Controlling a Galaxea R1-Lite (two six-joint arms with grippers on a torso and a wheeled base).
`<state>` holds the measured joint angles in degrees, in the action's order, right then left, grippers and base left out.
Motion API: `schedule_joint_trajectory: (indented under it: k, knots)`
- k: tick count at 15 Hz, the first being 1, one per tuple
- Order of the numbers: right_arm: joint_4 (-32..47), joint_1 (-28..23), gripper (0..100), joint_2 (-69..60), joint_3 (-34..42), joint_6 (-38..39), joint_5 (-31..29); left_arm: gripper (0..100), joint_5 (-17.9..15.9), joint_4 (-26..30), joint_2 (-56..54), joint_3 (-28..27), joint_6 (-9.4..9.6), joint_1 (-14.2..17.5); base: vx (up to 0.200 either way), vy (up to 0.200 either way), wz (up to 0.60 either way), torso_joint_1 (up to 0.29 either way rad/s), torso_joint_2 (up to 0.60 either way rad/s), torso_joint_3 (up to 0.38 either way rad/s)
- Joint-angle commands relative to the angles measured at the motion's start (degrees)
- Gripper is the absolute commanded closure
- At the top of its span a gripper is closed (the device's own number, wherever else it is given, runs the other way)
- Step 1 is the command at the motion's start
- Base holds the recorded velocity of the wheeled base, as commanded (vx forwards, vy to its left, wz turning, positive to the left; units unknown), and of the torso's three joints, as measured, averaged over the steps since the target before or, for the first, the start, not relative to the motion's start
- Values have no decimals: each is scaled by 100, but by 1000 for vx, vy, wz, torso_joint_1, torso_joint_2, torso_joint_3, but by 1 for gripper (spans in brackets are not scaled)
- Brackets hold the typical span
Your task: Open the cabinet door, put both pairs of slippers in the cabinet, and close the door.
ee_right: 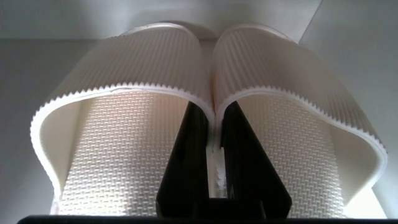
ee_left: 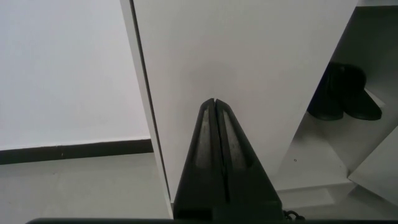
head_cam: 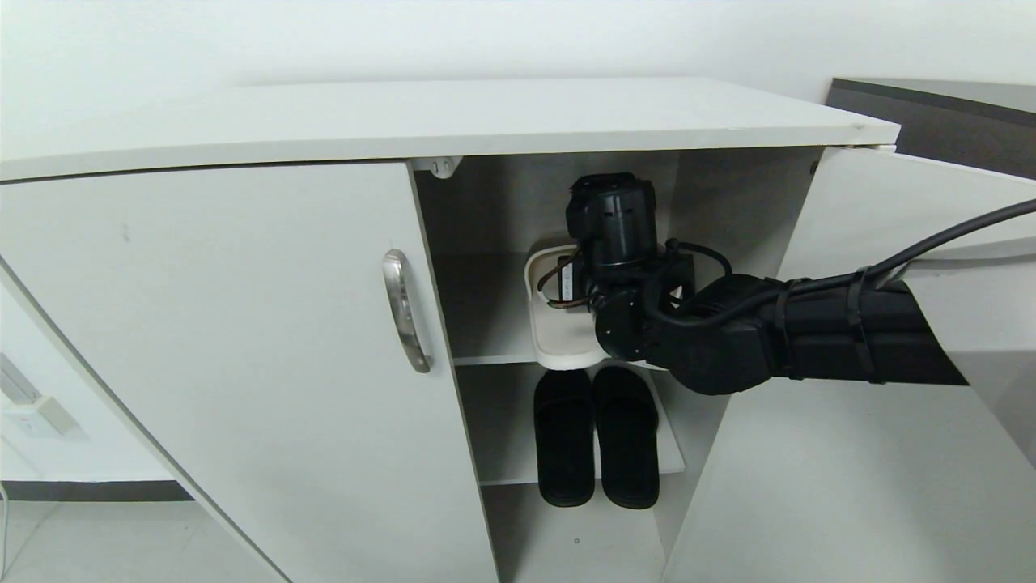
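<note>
Right arm [head_cam: 809, 332] enters from the right edge of the head view at mid-height, crossing in front of the open door [head_cam: 850, 486], which swings out over the lower right of the frame. Its wrist reaches into the open half of the cabinet [head_cam: 445, 113] at frame centre. In the right wrist view, the right fingers [ee_right: 186, 168] pinch the touching inner edges of the white slippers [ee_right: 130, 162], which are held side by side. In the head view this pair sits at the level of the upper shelf [head_cam: 486, 324], its near end at the shelf's front edge; whether it rests there cannot be told. Just below, the black slippers [head_cam: 595, 437] lie side by side on the lower shelf [head_cam: 506, 437], their near ends overhanging its front. The shut door [head_cam: 227, 340] covers the left half of the frame, its metal handle [head_cam: 402, 312] by the inner edge. In the left wrist view, the left fingers [ee_left: 202, 143] are pressed together, holding nothing, low before that shut door, with the black slippers farther off.
</note>
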<state>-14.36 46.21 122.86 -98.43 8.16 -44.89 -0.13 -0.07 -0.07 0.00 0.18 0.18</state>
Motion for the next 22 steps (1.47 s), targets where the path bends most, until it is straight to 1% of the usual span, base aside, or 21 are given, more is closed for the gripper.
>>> schedule_joint_trajectory:
  k: [1,13,14,18,22]
  knots:
    - [-5,2,100,19,8,2,6,100,5,-1,7,0,-1,-1,0,0,0,0,0,0]
    - [-5,2,100,81,34,37,6,100,13,-1,7,0,-1,-1,0,0,0,0,0,0]
    - [-5,2,0,81,34,37,6,100,13,-1,7,0,-1,-1,0,0,0,0,0,0]
    - [39,37,0,63,166,37,6,100,13,-1,7,0,-9,-1,0,0,0,0,0,0]
    - [21,221,0,-306,623,46,-3,100,13,-1,7,0,-1,-1,0,0,0,0,0,0]
